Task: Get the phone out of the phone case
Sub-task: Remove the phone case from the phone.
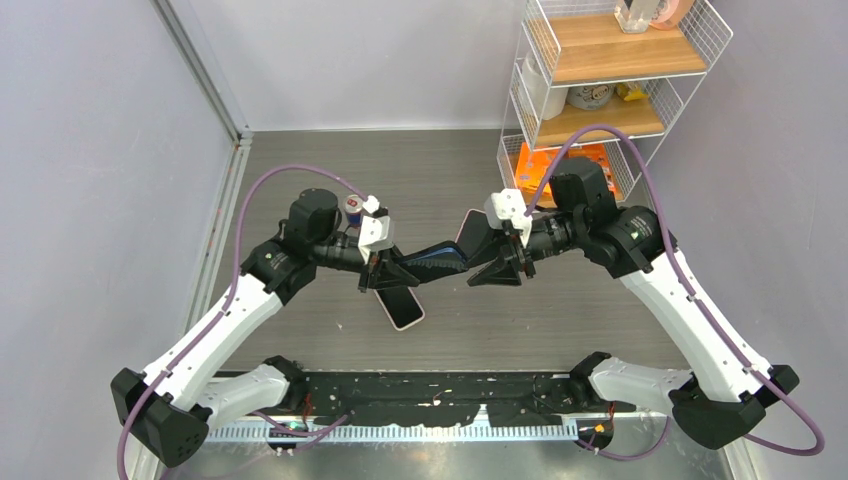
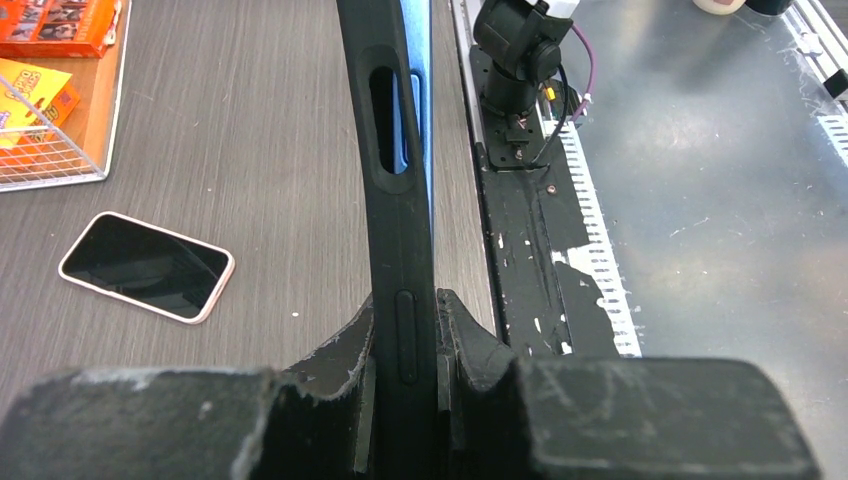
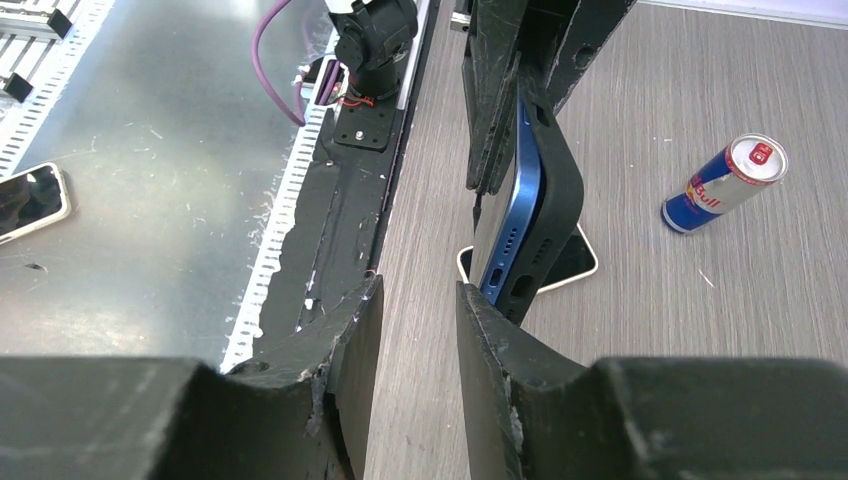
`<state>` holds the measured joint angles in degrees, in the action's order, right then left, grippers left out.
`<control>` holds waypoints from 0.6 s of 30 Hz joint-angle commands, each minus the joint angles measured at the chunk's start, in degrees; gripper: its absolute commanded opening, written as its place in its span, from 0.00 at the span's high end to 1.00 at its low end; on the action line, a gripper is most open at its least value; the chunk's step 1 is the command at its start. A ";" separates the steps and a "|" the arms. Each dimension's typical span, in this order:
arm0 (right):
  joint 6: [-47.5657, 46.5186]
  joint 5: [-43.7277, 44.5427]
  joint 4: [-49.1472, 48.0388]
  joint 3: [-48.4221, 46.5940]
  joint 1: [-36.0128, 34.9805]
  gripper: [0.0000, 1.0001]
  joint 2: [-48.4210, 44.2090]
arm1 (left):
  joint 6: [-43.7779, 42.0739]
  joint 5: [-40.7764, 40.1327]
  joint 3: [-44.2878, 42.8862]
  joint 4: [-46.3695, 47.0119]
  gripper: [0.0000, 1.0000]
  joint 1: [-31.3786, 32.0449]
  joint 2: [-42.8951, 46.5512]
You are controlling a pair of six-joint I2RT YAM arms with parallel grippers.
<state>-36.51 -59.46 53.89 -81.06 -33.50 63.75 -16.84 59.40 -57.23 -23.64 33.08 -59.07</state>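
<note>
The phone (image 2: 419,95) is blue and sits in a black phone case (image 2: 400,230). My left gripper (image 2: 405,305) is shut on the cased phone's flat faces and holds it above the table. In the top view the cased phone (image 1: 437,256) spans from my left gripper (image 1: 385,272) towards my right gripper (image 1: 484,258). In the right wrist view the phone's blue edge (image 3: 508,225) shows beside the case (image 3: 556,195). Its lower end lies just past the right-hand fingertip (image 3: 470,300). My right gripper (image 3: 418,290) stands open with only bare table between its fingers.
Another phone (image 1: 401,306) with a pale rim lies screen up on the table under the held one. A Red Bull can (image 3: 725,183) stands behind the left arm. A wire shelf (image 1: 600,90) with orange boxes (image 2: 55,30) stands at the back right.
</note>
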 commanded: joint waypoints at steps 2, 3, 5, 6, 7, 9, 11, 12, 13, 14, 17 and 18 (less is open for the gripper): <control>0.61 -0.50 -1.87 -0.83 0.80 0.62 -1.47 | -0.02 1.31 -0.36 4.56 1.00 -0.18 1.74; 0.50 -0.49 -1.69 -1.14 0.98 0.62 -1.73 | -0.17 1.29 -0.31 4.49 1.00 -0.19 1.79; 0.22 -0.48 -1.20 -1.53 1.34 0.61 -2.11 | -0.29 1.24 -0.34 4.34 1.00 -0.17 1.85; 0.15 -0.41 -1.03 -1.59 1.55 0.61 -2.25 | -0.33 1.25 -0.27 4.46 1.00 -0.18 1.83; 0.14 -0.31 -0.99 -1.57 1.61 0.62 -2.47 | -0.35 1.31 -0.23 4.38 1.00 -0.15 1.85; 0.13 -0.24 -0.98 -1.42 1.72 0.61 -2.61 | -0.30 1.37 -0.13 4.39 1.00 -0.17 1.96; 0.13 -0.24 -1.02 -1.29 1.76 0.62 -2.47 | -0.30 1.38 -0.10 4.43 1.00 -0.15 2.03; 0.06 -0.35 -1.00 -1.21 1.77 0.61 -2.39 | -0.30 1.42 -0.15 4.40 1.00 -0.19 2.04; 0.05 -0.46 -1.03 -1.05 1.77 0.61 -2.22 | -0.30 1.46 -0.15 4.39 1.00 -0.16 2.04; 0.04 -0.65 -1.13 -0.96 1.75 0.62 -2.13 | -0.25 1.55 -0.19 4.41 1.00 -0.20 1.96; 0.23 -1.12 -1.54 -0.45 1.75 0.62 -1.61 | -0.02 1.59 -0.25 4.64 1.00 -0.18 1.85; 0.31 -1.24 -1.65 -0.35 1.76 0.61 -1.56 | 0.03 1.60 -0.28 4.78 1.00 -0.18 1.77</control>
<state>-36.47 -59.33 53.91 -81.06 -32.01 62.22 -16.86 59.40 -56.75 -23.57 33.08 -58.78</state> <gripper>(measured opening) 0.386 0.204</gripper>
